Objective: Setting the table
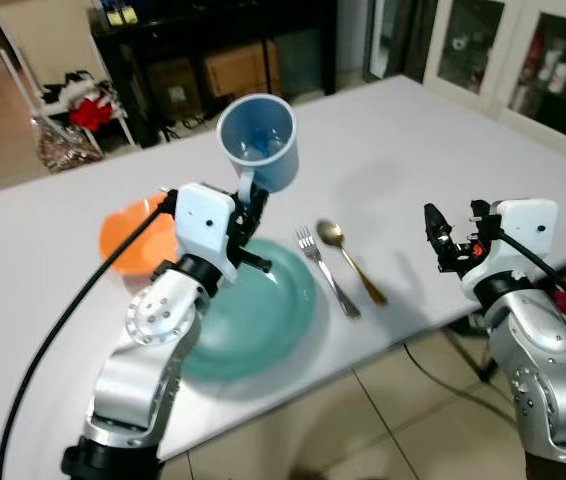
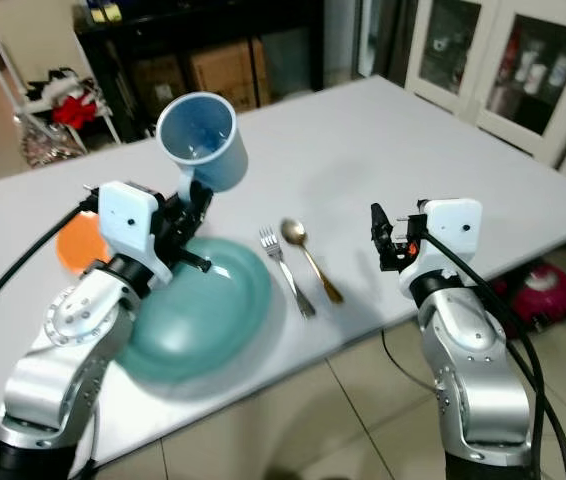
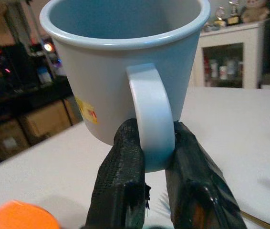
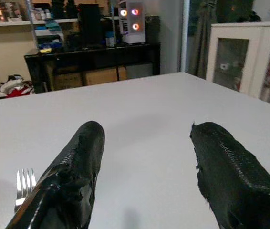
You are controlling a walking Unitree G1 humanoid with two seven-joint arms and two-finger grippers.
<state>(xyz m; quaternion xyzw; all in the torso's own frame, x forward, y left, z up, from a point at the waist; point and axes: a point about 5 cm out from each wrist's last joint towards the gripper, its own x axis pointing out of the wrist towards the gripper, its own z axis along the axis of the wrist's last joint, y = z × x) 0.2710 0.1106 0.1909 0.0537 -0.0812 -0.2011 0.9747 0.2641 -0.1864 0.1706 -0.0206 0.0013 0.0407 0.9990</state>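
Observation:
A light blue mug (image 1: 257, 139) hangs in the air above the white table (image 1: 413, 150), held by its handle (image 3: 150, 119) in my left gripper (image 1: 250, 205), which is shut on it. Just below and in front lies a teal plate (image 1: 263, 315). An orange bowl (image 1: 133, 238) sits left of the plate, partly behind my left arm. Right of the plate lie a fork (image 1: 325, 270) and a gold spoon (image 1: 351, 262). My right gripper (image 1: 453, 238) hovers open near the table's front right edge, its fingers (image 4: 80, 157) spread with nothing between them.
A black shelf unit (image 1: 213, 50) with boxes stands beyond the table's far side. Glass-fronted white cabinets (image 1: 523, 55) stand at the far right. Red things (image 1: 83, 110) lie on a small white stand at the far left. Tiled floor (image 1: 383, 420) lies below the table's near edge.

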